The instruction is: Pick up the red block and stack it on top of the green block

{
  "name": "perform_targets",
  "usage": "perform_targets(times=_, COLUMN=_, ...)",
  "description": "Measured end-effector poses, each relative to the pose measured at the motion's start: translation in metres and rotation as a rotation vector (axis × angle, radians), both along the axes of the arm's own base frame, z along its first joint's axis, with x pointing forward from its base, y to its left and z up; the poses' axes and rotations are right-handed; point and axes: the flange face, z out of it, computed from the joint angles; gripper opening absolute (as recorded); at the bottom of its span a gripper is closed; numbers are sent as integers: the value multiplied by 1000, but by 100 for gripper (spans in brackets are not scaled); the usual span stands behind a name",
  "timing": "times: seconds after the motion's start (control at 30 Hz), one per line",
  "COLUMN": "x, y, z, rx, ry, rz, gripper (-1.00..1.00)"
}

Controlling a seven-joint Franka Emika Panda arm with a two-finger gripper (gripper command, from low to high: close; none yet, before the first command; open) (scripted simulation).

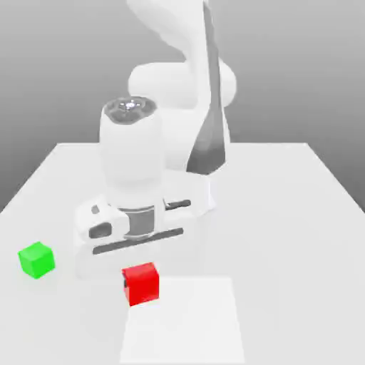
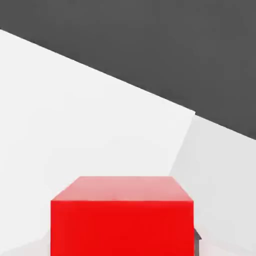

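The green block (image 1: 36,259) sat on the counter (image 1: 285,214) at the exterior view's left, near edge, well apart from everything else & untouched, prob. waiting as the stacking base. To its right, near the counter's middle-front, was the red block (image 1: 140,283), just in front of the arm's hand (image 1: 135,235). The hand was low & hunched over that spot, wrist pointing down, w/ the red block just below its lower edge, which fits a pick in progress rather than a carry toward green. In the hand view the red block (image 2: 121,215) loomed very close & centred, top face & one side showing, so the hand seemed lined up on it. Whether the block rested on the counter or was already a bit lifted, couldn't tell. Jaws: couldn't tell how wide they stood or whether they touched or pinched the red block. Judged stage: at the grasp of red, stacking not yet done.
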Motion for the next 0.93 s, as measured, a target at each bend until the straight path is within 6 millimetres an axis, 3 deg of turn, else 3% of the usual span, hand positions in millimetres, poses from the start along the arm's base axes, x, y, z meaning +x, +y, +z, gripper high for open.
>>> perform_targets(times=0.17, x=-65, y=-104, z=11, rx=2, ry=-6, rz=-494, gripper=-100)
perform_targets(times=0.3, x=-131, y=-165, z=16, rx=15, ry=-12, rz=-869, gripper=-100)
perform_targets(times=0.5, x=-135, y=-169, z=-34, rx=18, ry=-14, rz=-917, gripper=-100)
perform_targets(times=0.53, x=-136, y=-168, z=-42, rx=18, ry=-13, rz=-919, gripper=100)
perform_targets(times=0.77, x=-136, y=-168, z=-43, rx=18, ry=-14, rz=-920, gripper=100)
perform_targets(times=0.93, x=-136, y=-170, z=2, rx=19, ry=-15, rz=-924, gripper=100)
